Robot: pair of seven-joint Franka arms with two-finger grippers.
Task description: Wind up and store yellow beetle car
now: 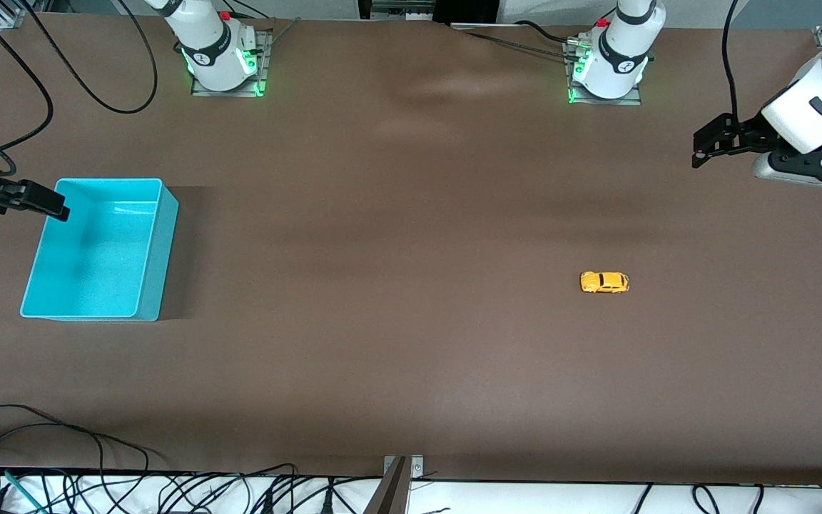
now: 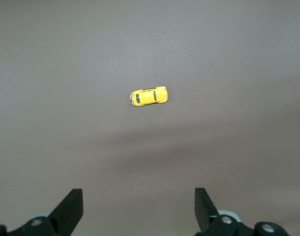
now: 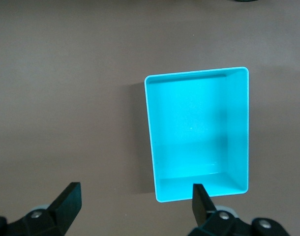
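A: Where does the job stand?

B: At the very start, by my reading. The yellow beetle car (image 1: 604,282) sits on its wheels on the bare tabletop (image 1: 411,343), toward the left arm's end, with nothing touching it. It has been neither wound nor stored, as far as I can judge.

A: And the bin?

B: The cyan bin (image 1: 158,264) is at the right arm's end of the tabletop, well apart from the car, and it holds nothing.

A: What are the tools doing?

B: The left tool (image 1: 700,151) hangs in the air over the tabletop at its own end, fingers (image 2: 71,209) spread wide and holding nothing; in its wrist view the car lies ahead of them. The right tool (image 1: 47,202) hovers over the bin's edge, also spread wide and empty.

A: So what's left?

B: Everything: picking up the car, winding it, carrying it across and setting it in the bin.
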